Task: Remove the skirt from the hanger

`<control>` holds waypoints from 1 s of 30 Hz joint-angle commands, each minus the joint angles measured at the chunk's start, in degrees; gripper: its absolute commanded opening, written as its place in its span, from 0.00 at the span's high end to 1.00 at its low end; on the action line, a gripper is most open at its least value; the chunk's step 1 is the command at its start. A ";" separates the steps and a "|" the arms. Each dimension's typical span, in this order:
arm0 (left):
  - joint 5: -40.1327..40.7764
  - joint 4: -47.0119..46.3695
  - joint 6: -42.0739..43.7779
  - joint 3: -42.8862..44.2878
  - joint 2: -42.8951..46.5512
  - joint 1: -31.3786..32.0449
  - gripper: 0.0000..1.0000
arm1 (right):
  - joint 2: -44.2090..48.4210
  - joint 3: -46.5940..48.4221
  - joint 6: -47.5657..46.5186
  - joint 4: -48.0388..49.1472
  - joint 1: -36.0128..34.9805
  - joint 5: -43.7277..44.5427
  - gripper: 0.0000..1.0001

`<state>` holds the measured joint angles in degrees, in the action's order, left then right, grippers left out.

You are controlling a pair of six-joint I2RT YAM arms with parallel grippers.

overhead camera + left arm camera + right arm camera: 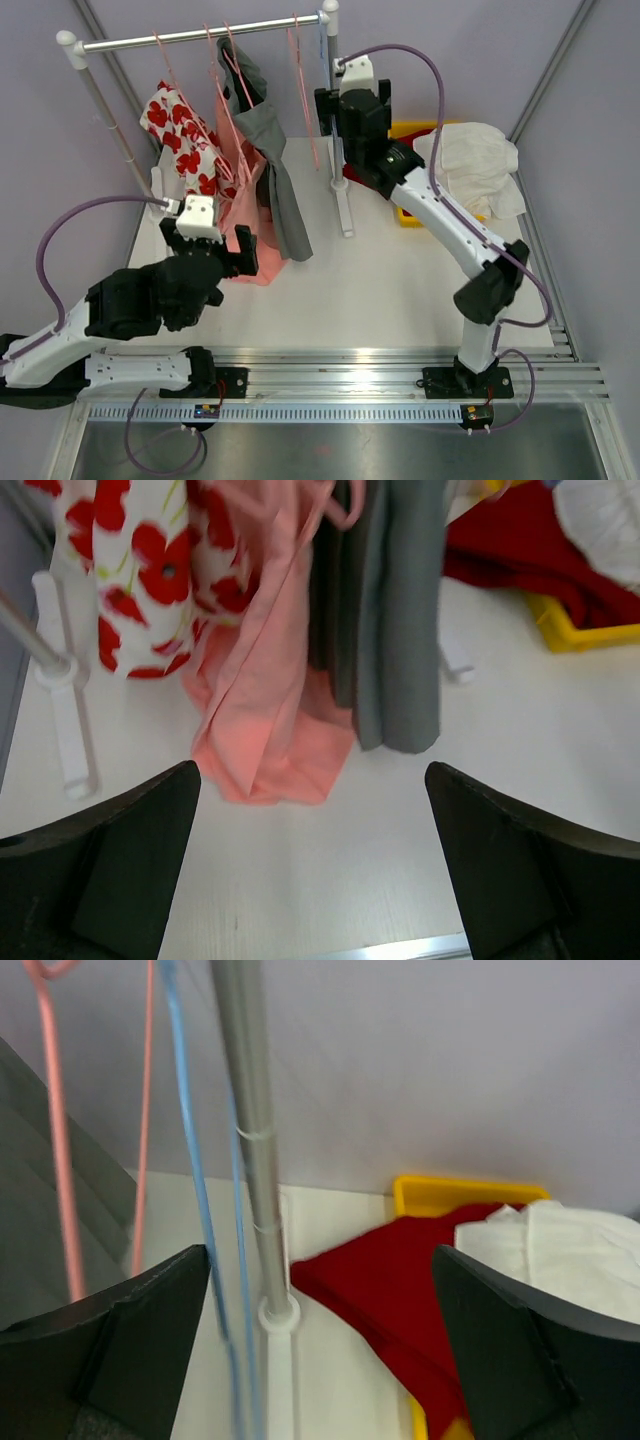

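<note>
Three garments hang from pink hangers on the rack's rail (pixel 200 35): a white one with red flowers (pixel 185 135), a pink one (pixel 240 190) and a grey one (pixel 280 180). I cannot tell which is the skirt. The pink and grey hems rest on the table. My left gripper (pixel 240 252) is open and empty, high over the table just in front of the pink hem (pixel 270 740), with the grey garment (pixel 395 620) to its right. My right gripper (pixel 330 120) is open and empty beside the rack's right post (pixel 250 1140), near an empty blue hanger (pixel 195 1180) and an empty pink hanger (pixel 60 1160).
A yellow bin (pixel 410 130) at the back right holds a red cloth (pixel 400 1290) and a white cloth (pixel 475 165). The rack's white feet stand on the table at left (pixel 65 710) and right (pixel 345 210). Purple walls close in behind.
</note>
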<state>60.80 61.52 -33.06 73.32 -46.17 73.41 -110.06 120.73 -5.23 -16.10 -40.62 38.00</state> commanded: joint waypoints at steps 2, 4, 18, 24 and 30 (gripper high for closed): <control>-0.40 -23.76 23.51 10.33 -7.59 -1.42 0.01 | 18.28 -12.95 3.03 4.94 -0.34 4.80 0.01; -4.79 -26.53 26.80 16.65 -10.94 -5.80 0.01 | 25.22 -19.63 4.44 3.97 -0.34 6.03 0.01; -31.15 -16.17 24.63 69.39 -51.89 -40.33 0.10 | 53.88 -47.41 22.63 -10.61 -0.42 0.85 0.01; -35.22 -19.77 20.41 67.57 -56.13 -46.77 0.13 | 59.26 -53.49 26.33 -13.34 -0.42 -1.79 0.01; -37.85 -20.56 18.12 65.82 -58.77 -49.85 0.15 | 60.67 -56.04 26.15 -14.75 -0.42 -1.61 0.01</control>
<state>26.65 43.97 -13.02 139.94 -104.88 24.69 -50.68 64.97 19.40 -30.96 -40.77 36.47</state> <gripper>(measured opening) 0.861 0.993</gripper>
